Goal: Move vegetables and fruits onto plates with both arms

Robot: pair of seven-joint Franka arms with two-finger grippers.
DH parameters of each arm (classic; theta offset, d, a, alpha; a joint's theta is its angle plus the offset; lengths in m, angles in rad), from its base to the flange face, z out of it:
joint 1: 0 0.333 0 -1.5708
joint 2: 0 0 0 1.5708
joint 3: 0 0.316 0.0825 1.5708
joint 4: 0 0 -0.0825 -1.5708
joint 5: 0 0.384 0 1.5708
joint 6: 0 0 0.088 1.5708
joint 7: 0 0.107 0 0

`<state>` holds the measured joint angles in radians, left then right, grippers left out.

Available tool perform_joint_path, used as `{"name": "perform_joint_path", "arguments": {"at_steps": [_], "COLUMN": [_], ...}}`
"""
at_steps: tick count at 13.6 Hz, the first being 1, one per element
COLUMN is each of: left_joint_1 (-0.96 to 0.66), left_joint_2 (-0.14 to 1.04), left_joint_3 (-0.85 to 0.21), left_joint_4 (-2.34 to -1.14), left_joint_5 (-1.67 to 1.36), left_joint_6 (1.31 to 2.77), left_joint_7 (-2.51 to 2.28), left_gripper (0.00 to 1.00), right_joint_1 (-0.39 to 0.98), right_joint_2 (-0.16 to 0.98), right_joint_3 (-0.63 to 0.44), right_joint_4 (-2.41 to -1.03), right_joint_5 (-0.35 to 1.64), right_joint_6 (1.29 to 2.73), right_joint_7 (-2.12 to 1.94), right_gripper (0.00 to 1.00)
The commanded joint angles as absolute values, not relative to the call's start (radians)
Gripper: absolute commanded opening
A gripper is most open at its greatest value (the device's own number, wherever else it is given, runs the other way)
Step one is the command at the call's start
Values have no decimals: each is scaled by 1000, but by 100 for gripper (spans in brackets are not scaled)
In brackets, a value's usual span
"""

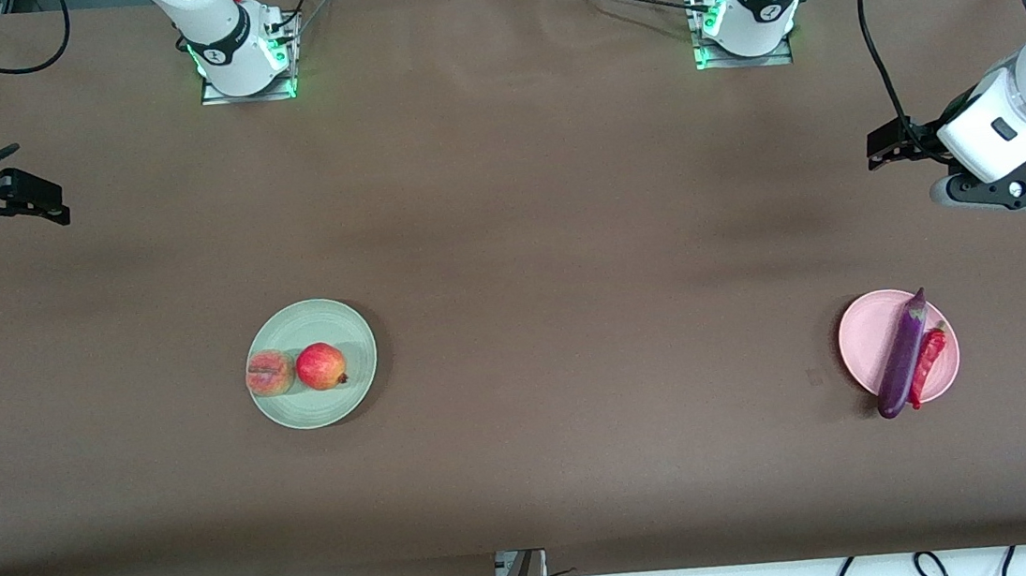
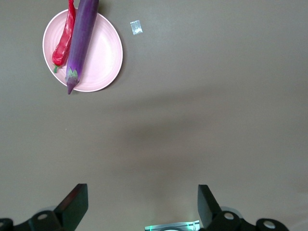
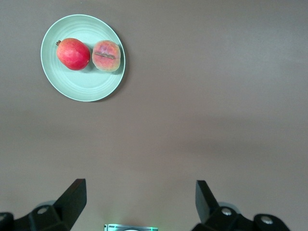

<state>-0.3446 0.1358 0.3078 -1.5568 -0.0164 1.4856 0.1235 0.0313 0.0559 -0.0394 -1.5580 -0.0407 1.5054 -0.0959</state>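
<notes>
Pale green round shallow plate (image 1: 312, 364): on the brown table covering (image 1: 510, 260), toward the right arm's end; bare rim showing all around in the right wrist view (image 3: 77, 89).
Round shiny red pomegranate-like fruit (image 1: 321, 366): on the green plate, near its middle; small crown tip at about 4 o'clock in the front view; seen too from the right wrist (image 3: 73, 54).
Round fuzzy orange-pink peach (image 1: 269, 373): on the same plate at its 9 o'clock edge in the front view, just beside the red fruit; crease clear in the right wrist view (image 3: 106, 56).
Pale pink round shallow plate (image 1: 862, 339): toward the left arm's end of the table; also in the left wrist view (image 2: 103, 57).
Long slim glossy purple eggplant (image 1: 902, 354): across the pink plate from about 1 o'clock to 7 o'clock in the front view, lower end overhanging the rim; stem cap visible from the left wrist (image 2: 79, 43).
Thin red chili pepper (image 1: 928, 364): on the pink plate, alongside the eggplant, touching it; green stem tip in the left wrist view (image 2: 64, 41).
Small pale scrap (image 2: 136, 27): on the table covering just beside the pink plate.
Left gripper (image 1: 884, 151): up in the air over bare covering at the left arm's end, holding nothing; black fingers (image 2: 74, 204) spread wide apart.
Right gripper (image 1: 44, 203): up over bare covering at the right arm's end, holding nothing; black fingers (image 3: 72, 197) spread wide apart.
</notes>
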Motion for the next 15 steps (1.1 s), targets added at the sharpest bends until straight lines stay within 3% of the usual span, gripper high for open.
{"name": "perform_joint_path", "arguments": {"at_steps": [1,4,8,10,15], "left_joint_1": [-344,-341,-64,39,77], "left_joint_2": [123,97,37,31,3], "left_joint_3": [305,269,2,-82,-103], "left_joint_4": [-1572,-1592,-1626,-1629,-1641], "left_joint_5": [-21,-21,-20,-20,-23], "left_joint_6": [1497,1500,1500,1497,1523], "left_joint_7": [110,97,80,78,69], "left_gripper": [100,100,100,100,100], "right_joint_1": [23,25,23,23,23], "right_joint_2": [63,64,64,64,64], "right_joint_3": [-38,-38,-38,-38,-40], "right_joint_4": [-1537,-1537,-1537,-1536,-1537], "right_joint_5": [-21,-21,-21,-21,-21], "right_joint_6": [1500,1505,1509,1514,1514], "right_joint_7": [-101,-101,-101,-101,-101], "right_gripper": [100,100,100,100,100]}}
